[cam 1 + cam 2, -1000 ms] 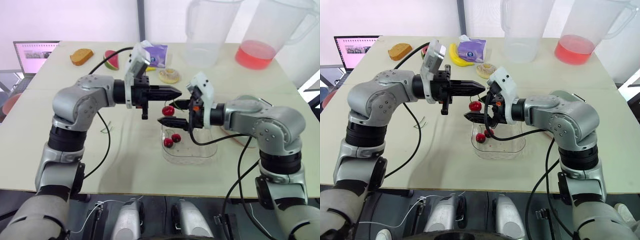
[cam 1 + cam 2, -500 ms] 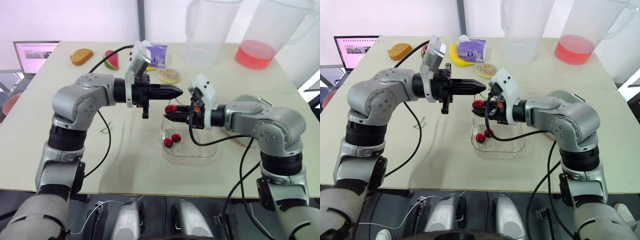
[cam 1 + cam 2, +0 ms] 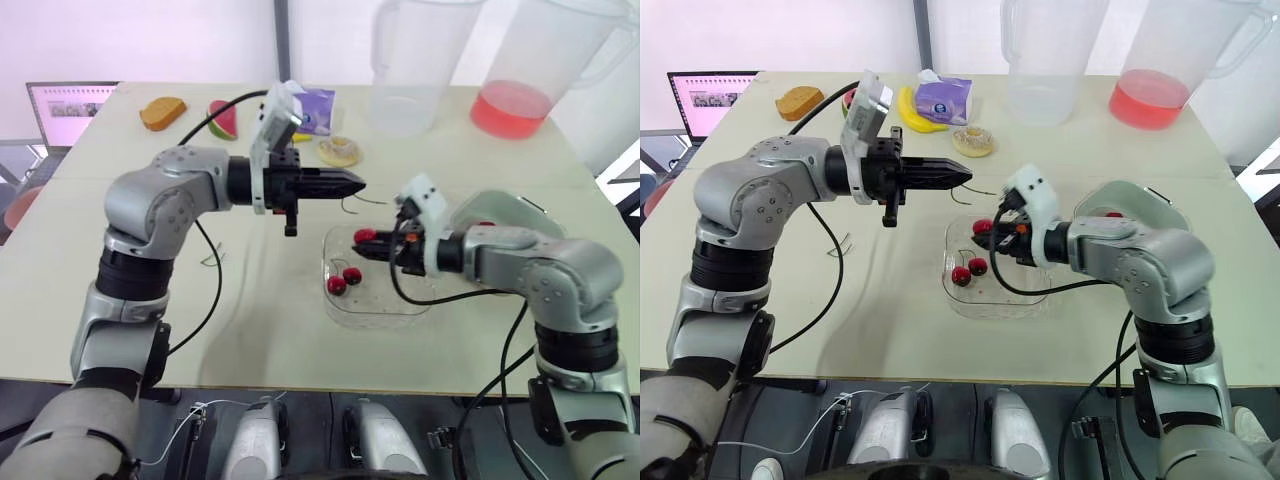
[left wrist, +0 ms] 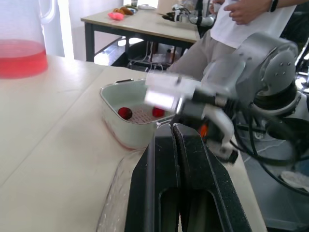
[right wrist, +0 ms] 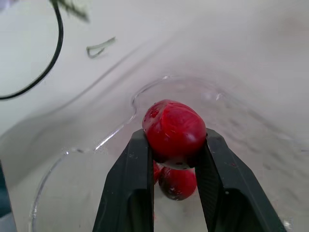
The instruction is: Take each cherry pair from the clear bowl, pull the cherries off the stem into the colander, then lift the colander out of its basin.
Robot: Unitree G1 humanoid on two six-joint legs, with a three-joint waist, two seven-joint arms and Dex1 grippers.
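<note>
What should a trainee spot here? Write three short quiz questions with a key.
1. True or false: the right gripper holds a cherry between its fingers.
2. How many cherries lie in the clear bowl? A none, B two, C five.
3. Fill in: the held cherry hangs above the ___.
Key: 1 true; 2 B; 3 clear bowl.

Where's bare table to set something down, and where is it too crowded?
Free: the near edge in front of the clear bowl; the stretch left of it, below the left gripper; the strip right of the donut. Crowded: the far-left cluster of bread, watermelon, banana and tissue pack, and the bowl's right, by the right gripper and colander.
</note>
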